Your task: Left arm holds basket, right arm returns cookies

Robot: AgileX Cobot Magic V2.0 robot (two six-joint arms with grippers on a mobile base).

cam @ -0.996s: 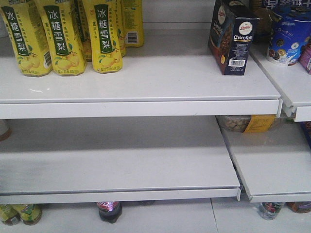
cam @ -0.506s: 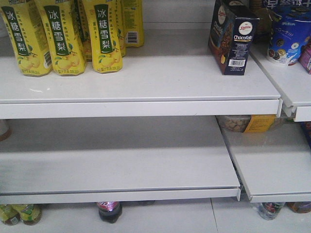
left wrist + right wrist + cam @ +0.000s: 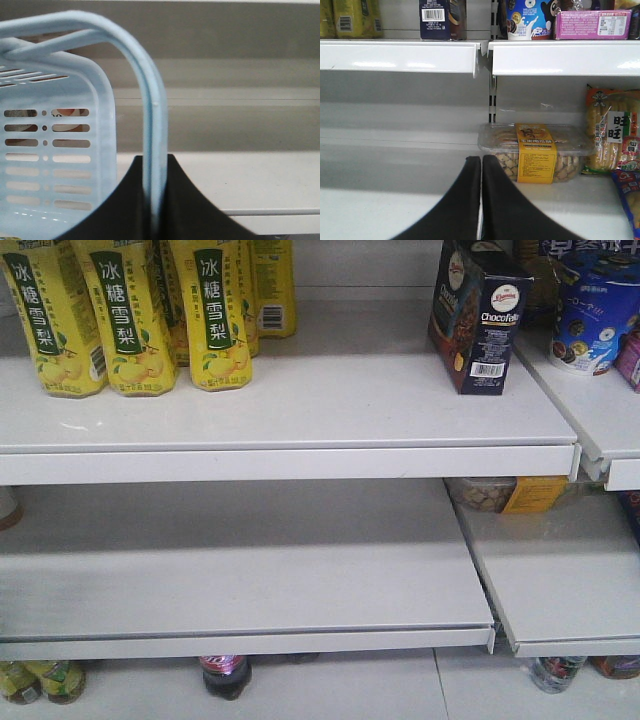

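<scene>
Cookies: your navy box [image 3: 478, 320] stands upright on the upper shelf [image 3: 300, 405], at its right end, barcode side facing you; from the right wrist view you see only its lower part [image 3: 441, 19], up at the shelf edge.
Right tool: your right tool [image 3: 481, 200] is down at the lower shelf level, its two black fingers [image 3: 455, 205] pressed together with nothing between them, well apart from the box above.
Left tool: your left tool [image 3: 152, 200] is clamped on the basket's loop handle [image 3: 150, 125], which runs straight down between the black fingers.
Basket: the light blue basket [image 3: 55, 150] hangs to the left of that handle, its slotted wall close to the camera; what shows through the slots is too blurred to name.
Neighbours up top: yellow drink bottles [image 3: 125, 320] stand at the far left of the upper shelf; a round blue tub [image 3: 595, 320] sits just right of the box on the next shelf section.
Lower shelf: a clear tub of small biscuits with a yellow label [image 3: 535, 152] lies just beyond your right tool, a snack bag [image 3: 615, 130] to its right.
</scene>
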